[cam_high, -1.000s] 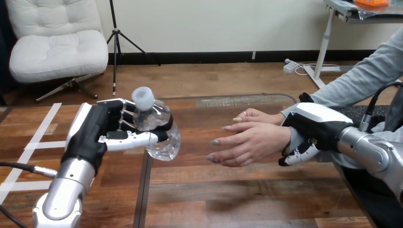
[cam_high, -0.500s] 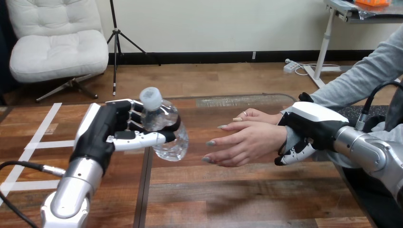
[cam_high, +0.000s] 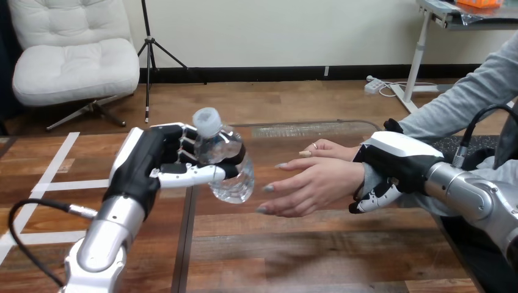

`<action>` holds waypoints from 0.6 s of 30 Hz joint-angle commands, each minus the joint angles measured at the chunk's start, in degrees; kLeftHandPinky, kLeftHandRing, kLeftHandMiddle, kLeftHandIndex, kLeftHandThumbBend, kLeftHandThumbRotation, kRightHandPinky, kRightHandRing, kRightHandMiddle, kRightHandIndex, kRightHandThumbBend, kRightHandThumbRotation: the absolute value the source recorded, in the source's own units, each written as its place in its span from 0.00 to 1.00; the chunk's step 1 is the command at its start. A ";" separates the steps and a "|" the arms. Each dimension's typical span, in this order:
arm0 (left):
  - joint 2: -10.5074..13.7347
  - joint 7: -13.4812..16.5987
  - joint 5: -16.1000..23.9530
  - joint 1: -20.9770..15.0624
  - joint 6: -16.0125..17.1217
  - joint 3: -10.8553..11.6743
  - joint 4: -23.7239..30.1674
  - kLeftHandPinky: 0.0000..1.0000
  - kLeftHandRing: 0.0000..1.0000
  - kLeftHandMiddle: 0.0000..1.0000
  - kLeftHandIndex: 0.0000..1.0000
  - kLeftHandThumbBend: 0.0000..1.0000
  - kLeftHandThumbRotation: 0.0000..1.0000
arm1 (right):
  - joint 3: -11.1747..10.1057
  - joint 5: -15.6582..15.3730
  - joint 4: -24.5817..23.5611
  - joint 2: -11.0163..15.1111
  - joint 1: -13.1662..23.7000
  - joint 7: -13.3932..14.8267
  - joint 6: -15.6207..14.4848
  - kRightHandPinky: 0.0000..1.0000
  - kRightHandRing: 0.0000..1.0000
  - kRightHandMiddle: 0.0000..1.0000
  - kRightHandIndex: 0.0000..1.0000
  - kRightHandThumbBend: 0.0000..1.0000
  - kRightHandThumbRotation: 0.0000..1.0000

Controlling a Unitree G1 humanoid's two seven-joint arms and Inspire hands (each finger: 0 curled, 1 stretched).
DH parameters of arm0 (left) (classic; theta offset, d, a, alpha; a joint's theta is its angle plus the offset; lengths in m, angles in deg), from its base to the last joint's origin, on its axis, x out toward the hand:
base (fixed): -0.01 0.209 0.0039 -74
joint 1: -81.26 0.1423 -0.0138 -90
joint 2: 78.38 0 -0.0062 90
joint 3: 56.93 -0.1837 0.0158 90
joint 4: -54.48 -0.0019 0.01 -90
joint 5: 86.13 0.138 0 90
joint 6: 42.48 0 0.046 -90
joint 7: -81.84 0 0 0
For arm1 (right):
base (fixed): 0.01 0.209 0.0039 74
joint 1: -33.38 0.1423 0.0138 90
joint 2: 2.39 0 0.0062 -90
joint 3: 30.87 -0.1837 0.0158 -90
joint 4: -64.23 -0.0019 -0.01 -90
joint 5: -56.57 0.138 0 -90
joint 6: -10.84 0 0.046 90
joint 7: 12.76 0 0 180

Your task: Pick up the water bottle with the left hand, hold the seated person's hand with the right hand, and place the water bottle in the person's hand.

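Left hand point(cam_high: 153, 168): clasps tilted water bottle point(cam_high: 231, 163).
Right hand point(cam_high: 397, 162): apparently curled round person's wrist point(cam_high: 365, 176).
Risk: bottle jabs person's hand point(cam_high: 311, 183), drops on release.

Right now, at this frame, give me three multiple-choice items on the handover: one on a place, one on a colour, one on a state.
1. Where is the water bottle?
A) in the left hand, above the table
B) standing on the table
C) lying on its side on the table

2. What colour is the bottle's cap?
A) blue
B) white
C) red

3. What is the right hand doing?
A) lying flat on the table
B) gripping the bottle
C) curled round the person's wrist

Key:
1 A: the fingers wrap the bottle, just short of the person's hand.
2 B: the cap is plainly white.
3 C: its fingers curl under the wrist.
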 commanded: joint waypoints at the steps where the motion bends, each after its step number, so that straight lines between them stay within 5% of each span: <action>1: -0.76 0.01 -0.54 -5.96 2.20 -0.54 0.02 0.30 0.36 0.40 0.41 0.69 0.00 | -1.55 1.94 -4.12 -1.76 5.02 0.59 1.40 0.11 0.15 0.21 0.22 0.54 0.00; 18: -1.19 -0.06 0.20 -6.60 4.31 -2.01 -0.63 0.31 0.36 0.40 0.41 0.67 0.00 | -1.99 2.48 -4.05 -1.66 4.58 0.42 1.65 0.12 0.16 0.21 0.22 0.55 0.00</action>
